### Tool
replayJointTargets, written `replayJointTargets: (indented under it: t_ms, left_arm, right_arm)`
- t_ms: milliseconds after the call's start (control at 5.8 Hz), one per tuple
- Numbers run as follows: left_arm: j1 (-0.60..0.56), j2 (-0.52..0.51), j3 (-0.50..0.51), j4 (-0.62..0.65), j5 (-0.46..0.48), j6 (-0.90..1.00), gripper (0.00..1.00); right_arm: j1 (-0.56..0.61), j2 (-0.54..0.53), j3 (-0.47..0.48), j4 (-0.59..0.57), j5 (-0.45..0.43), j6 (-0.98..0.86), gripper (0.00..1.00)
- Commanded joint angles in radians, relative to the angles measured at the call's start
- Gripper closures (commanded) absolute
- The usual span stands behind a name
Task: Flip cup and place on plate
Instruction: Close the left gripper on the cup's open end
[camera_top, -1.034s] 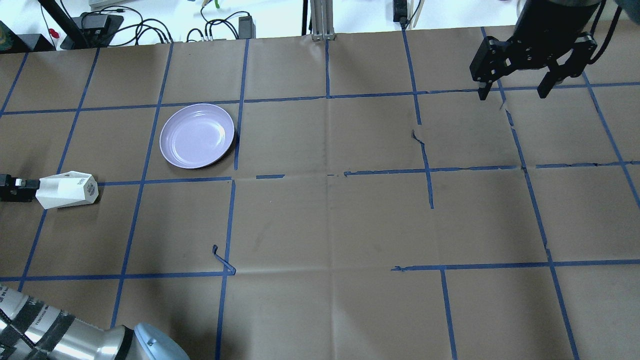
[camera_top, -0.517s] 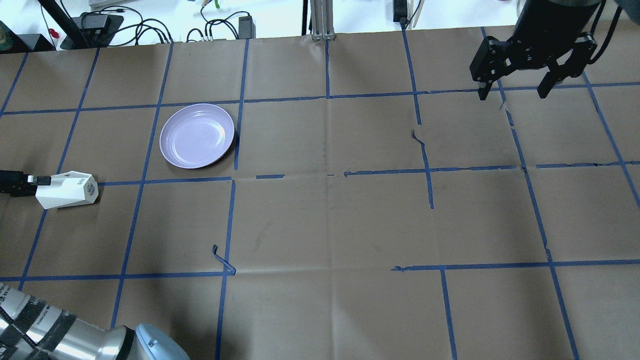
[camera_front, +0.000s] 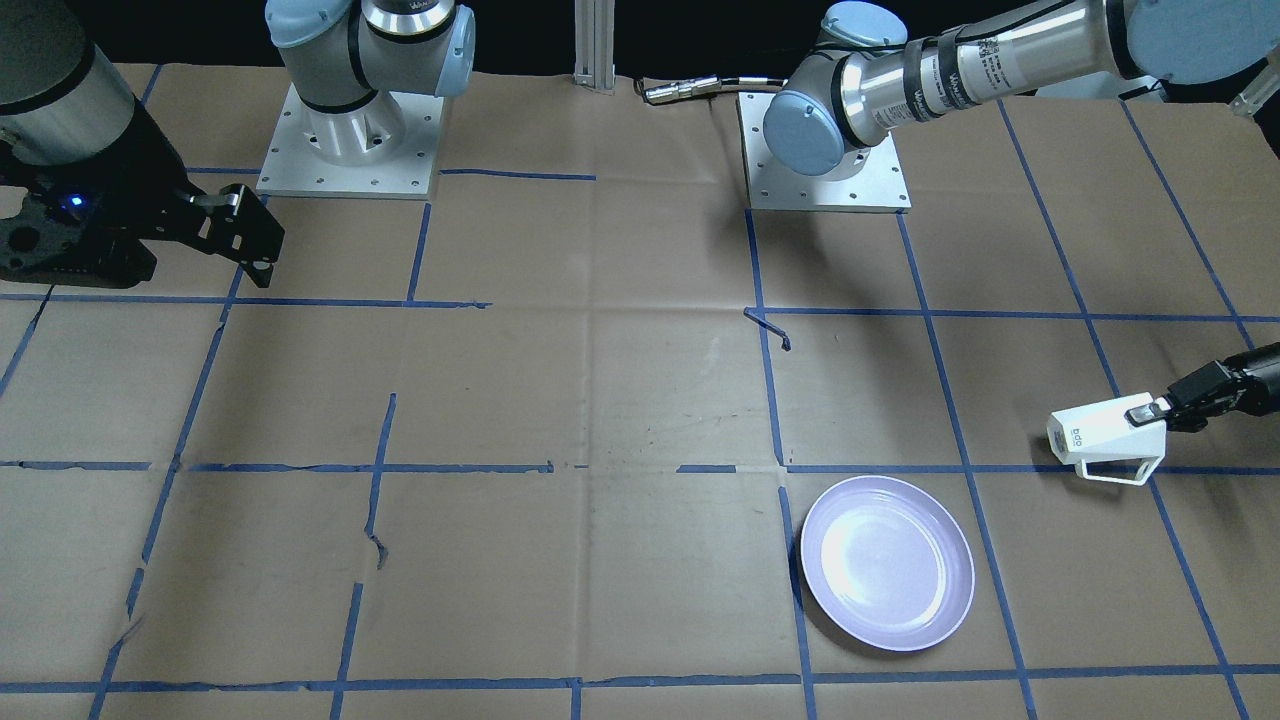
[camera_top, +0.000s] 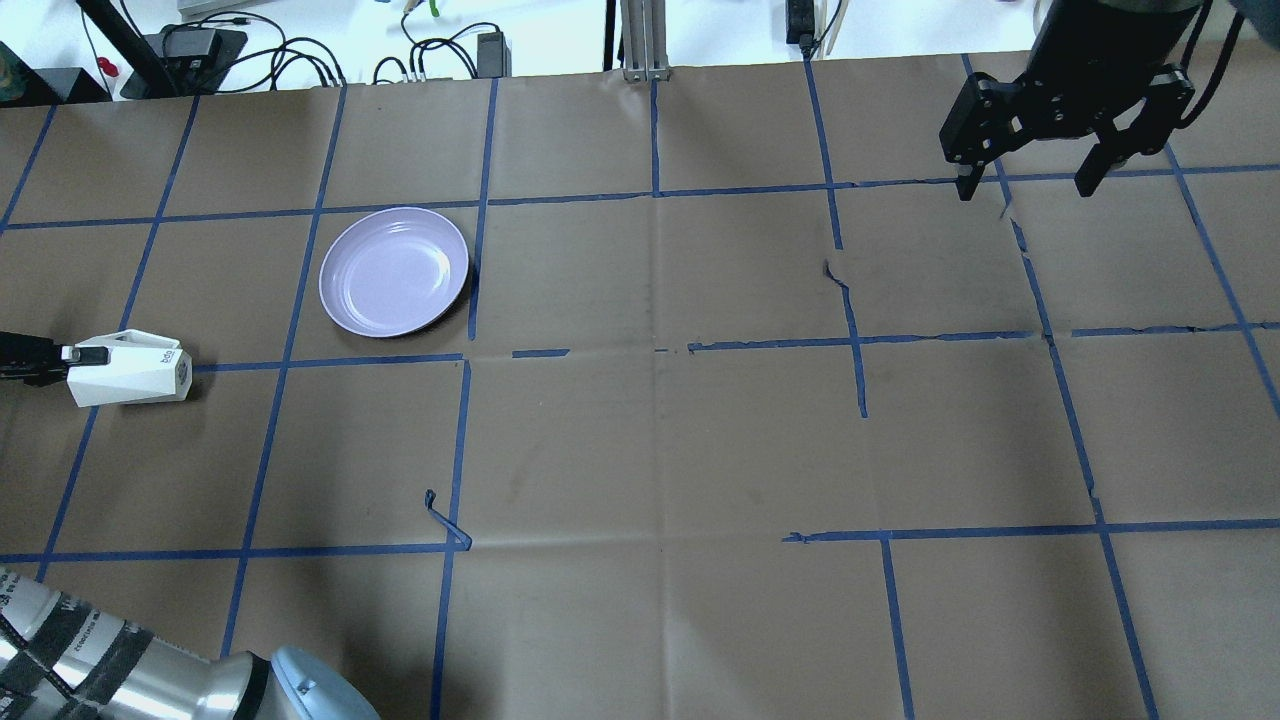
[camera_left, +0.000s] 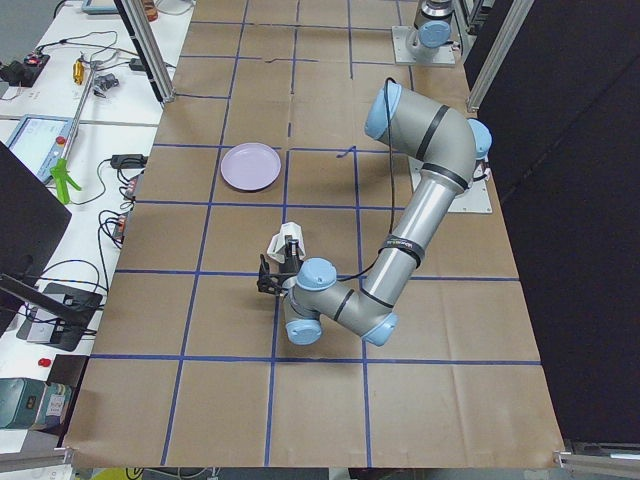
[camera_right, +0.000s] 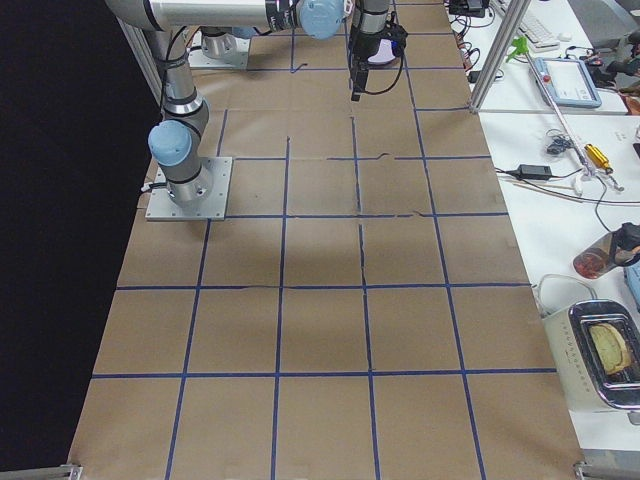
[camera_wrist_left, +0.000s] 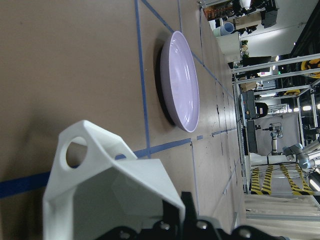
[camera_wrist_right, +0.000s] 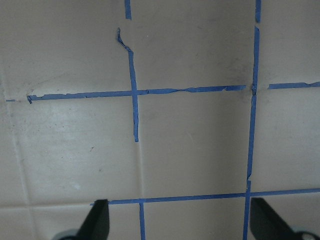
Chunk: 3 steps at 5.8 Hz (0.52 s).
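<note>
The white faceted cup (camera_top: 128, 370) lies on its side in my left gripper (camera_top: 68, 356), which is shut on its rim at the table's left edge. The cup's handle points toward the plate. It also shows in the front view (camera_front: 1103, 436), the left view (camera_left: 291, 240) and, close up, the left wrist view (camera_wrist_left: 110, 195). The pale lavender plate (camera_top: 394, 271) lies empty on the table, up and to the right of the cup, and shows in the front view (camera_front: 886, 562) and the left wrist view (camera_wrist_left: 182, 82). My right gripper (camera_top: 1030, 185) hangs open and empty over the far right.
The table (camera_top: 660, 440) is covered in brown paper with a blue tape grid. Cables and power bricks (camera_top: 200, 45) lie beyond the far edge. The two arm bases (camera_front: 350, 140) stand at the robot's side. A loose curl of tape (camera_top: 445, 520) sticks up near the left middle.
My left gripper has closed on the cup. The cup has shifted slightly toward the far edge. The right arm has not moved.
</note>
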Motion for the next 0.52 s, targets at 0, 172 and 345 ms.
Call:
replayJointTargets:
  t_ms: [0, 172, 345]
  left_arm:
    - [0.000, 0.119, 0.004, -0.118, -0.023, -0.068, 1.00]
    - [-0.003, 0.196, 0.004, -0.137, -0.024, -0.150, 1.00]
    - [-0.021, 0.268, 0.004, -0.132, -0.027, -0.235, 1.00]
  right_arm:
    - [0.000, 0.000, 0.000, 0.000, 0.000, 0.000, 0.00]
    - [0.000, 0.000, 0.000, 0.000, 0.000, 0.000, 0.00]
    - [0.000, 0.000, 0.000, 0.000, 0.000, 0.000, 0.00]
